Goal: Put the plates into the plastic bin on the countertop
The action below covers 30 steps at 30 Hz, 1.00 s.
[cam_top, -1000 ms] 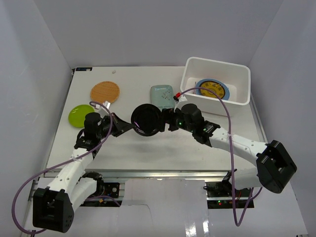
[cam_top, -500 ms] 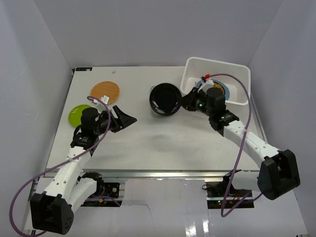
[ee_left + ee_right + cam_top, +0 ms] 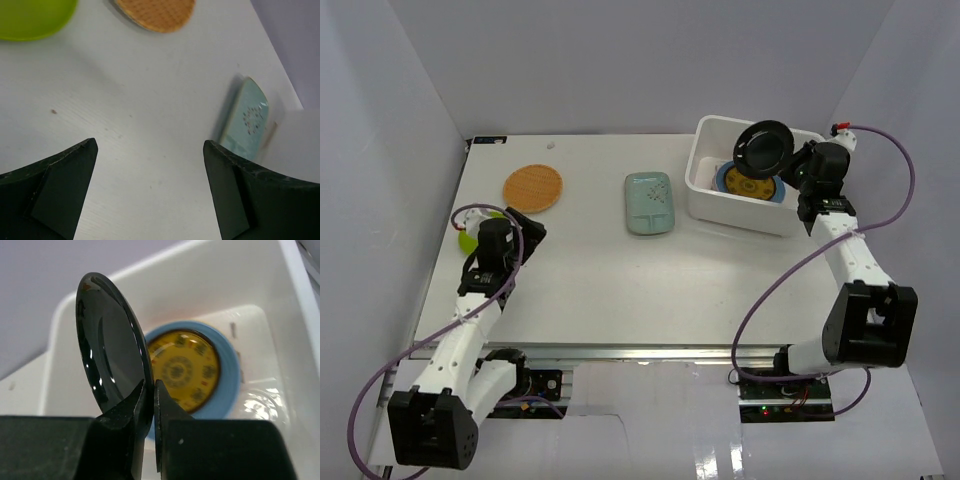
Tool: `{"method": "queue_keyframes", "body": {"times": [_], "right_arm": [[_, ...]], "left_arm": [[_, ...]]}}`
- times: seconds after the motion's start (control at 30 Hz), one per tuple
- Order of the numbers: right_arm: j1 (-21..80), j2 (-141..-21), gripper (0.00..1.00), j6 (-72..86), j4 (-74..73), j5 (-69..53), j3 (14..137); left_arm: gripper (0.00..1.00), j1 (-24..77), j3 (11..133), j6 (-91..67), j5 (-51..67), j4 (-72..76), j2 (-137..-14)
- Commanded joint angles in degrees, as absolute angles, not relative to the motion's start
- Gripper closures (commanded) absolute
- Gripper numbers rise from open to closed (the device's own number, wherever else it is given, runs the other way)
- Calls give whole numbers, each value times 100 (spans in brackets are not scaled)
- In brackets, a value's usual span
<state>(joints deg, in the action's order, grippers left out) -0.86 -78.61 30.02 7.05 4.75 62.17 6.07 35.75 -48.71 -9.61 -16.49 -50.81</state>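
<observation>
The left arm (image 3: 462, 328) and right arm (image 3: 848, 250) are built alike: glossy white links between black joint housings, with a big boxy black housing at the shoulder end. A thin purple cable (image 3: 353, 420) loops along each arm, and the right one meets a small red plug (image 3: 837, 128) at the wrist. The left gripper (image 3: 150, 145) and right gripper (image 3: 150, 387) each carry 2 matte black, wedge-shaped fingers

Blue plate (image 3: 748, 186) covers part of the bin (image 3: 740, 212) floor; open countertop (image 3: 620, 280) flanks the teal plate (image 3: 650, 203).
</observation>
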Motion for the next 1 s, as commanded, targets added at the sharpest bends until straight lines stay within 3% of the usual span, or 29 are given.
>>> {"method": "queue_keyframes", "body": {"times": [0.0, 0.1, 0.13, 0.23, 0.3, 0.7, 0.8, 0.9, 0.97], "right_arm": [[-360, -8261, 89, 3111, 563, 501, 6346], [-404, -8323, 58, 3042, 563, 449, 6275], [-413, -8315, 41, 3015, 545, 396, 6275], [-431, -8148, 20, 2997, 475, 203, 6188], [-431, -7902, 14, 2997, 483, 53, 6091], [-404, -5942, 13, 3392, 1318, -1888, 4519], [-282, -5617, 15, 3498, 1512, -2311, 4079], [-9, -5388, 16, 3489, 1582, -2549, 3745], [543, -5265, 16, 3437, 1573, -2470, 3604]], "left_arm": [[2, 229, 3788, -5141, -1925, -1933, -5369], [3, -191, 3727, -5273, -1951, -1890, -5651], [3, -446, 3700, -5273, -1969, -1837, -5730], [4, -1069, 3709, -5335, -1653, -1600, -6186], [5, -1308, 3744, -5370, -1417, -1425, -6564], [8, -2153, 3849, -5326, -792, -318, -8190], [15, -2206, 4025, -5326, -545, -124, -8691], [33, -2232, 4139, -5300, -501, -44, -8973], [36, -2241, 4183, -5265, -510, 202, -9061]]}}
